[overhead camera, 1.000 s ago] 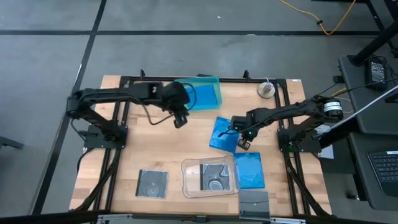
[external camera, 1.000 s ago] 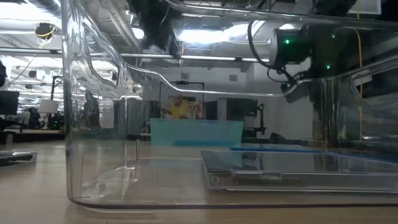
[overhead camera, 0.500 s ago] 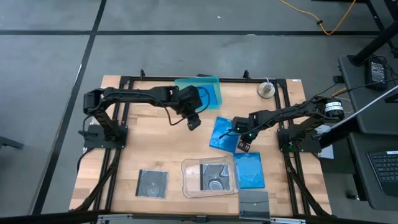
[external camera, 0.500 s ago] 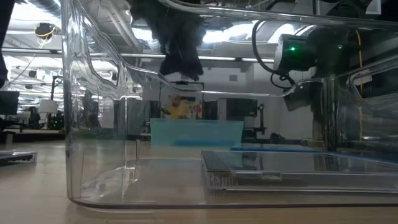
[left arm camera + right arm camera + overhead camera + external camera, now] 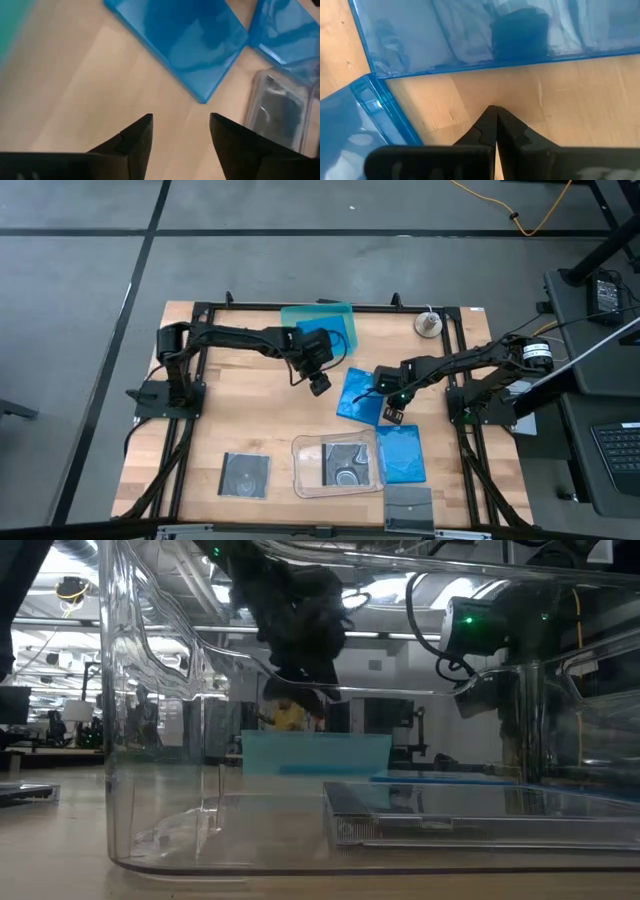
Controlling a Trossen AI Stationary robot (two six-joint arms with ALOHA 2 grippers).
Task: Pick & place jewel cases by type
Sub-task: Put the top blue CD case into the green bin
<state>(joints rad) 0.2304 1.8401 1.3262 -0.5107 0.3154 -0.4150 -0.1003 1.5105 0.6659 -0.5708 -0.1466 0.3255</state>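
Note:
A tilted blue jewel case (image 5: 357,394) lies flat near the table's middle, with a second blue case (image 5: 403,452) nearer the near edge. One grey square case (image 5: 346,463) lies inside the clear tray (image 5: 300,470), another (image 5: 245,475) on the wood to its left, and a third (image 5: 408,505) at the near edge. My left gripper (image 5: 318,385) (image 5: 180,125) is open above bare wood, just left of the tilted blue case (image 5: 185,45). My right gripper (image 5: 389,413) (image 5: 493,111) is shut over bare wood between two blue cases (image 5: 485,35) (image 5: 355,120).
The teal tray (image 5: 320,328) sits at the far edge, behind my left arm. A small round metal object (image 5: 429,325) lies at the far right corner. The clear tray's wall (image 5: 150,740) fills the low view. Bare wood lies on the table's left half.
My left gripper has travelled from beside the teal tray toward the table's right and slightly toward the near edge, ending beside the tilted blue case. Its arm has stretched out over the table. My right arm has lowered slightly, and all cases have stayed still.

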